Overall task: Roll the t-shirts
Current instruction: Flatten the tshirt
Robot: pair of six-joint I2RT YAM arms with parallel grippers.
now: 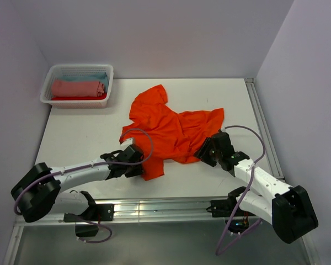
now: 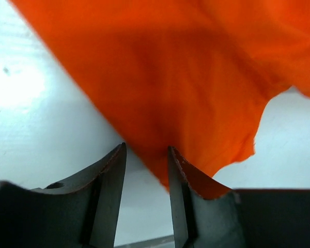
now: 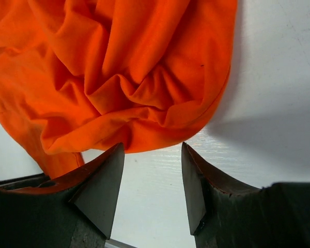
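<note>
White table w/ grey walls: orange t-shirt (image 1: 174, 130) crumpled mid-table, unrolled, so main job's left. Pink roll (image 1: 77, 88), blue cloth (image 1: 95, 77) & red cloth (image 1: 71, 99) already in basket (image 1: 47, 91), far-left corner. Left claw (image 2: 147, 150) narrow gap at shirt's hem, grip unclear; right claw (image 3: 152, 147) apart, empty, beside shirt.

Basket (image 1: 80, 103): we see a white plastic lattice basket at the far left corner of the table, close to the left wall, its long side running across the view.
Table (image 1: 83, 138): we see a flat white top, glossy enough to catch glare in the wrist views.
Speck (image 2: 6, 71): we notice one small dark mark on the white surface in the left wrist view.
Side rail (image 1: 262, 127): we see a silver metal strip along the table's right edge.
Front rail (image 1: 154, 208): we see a shiny metal bar along the near edge.
Walls (image 1: 154, 33): we see plain pale walls closing in the back and both sides.
</note>
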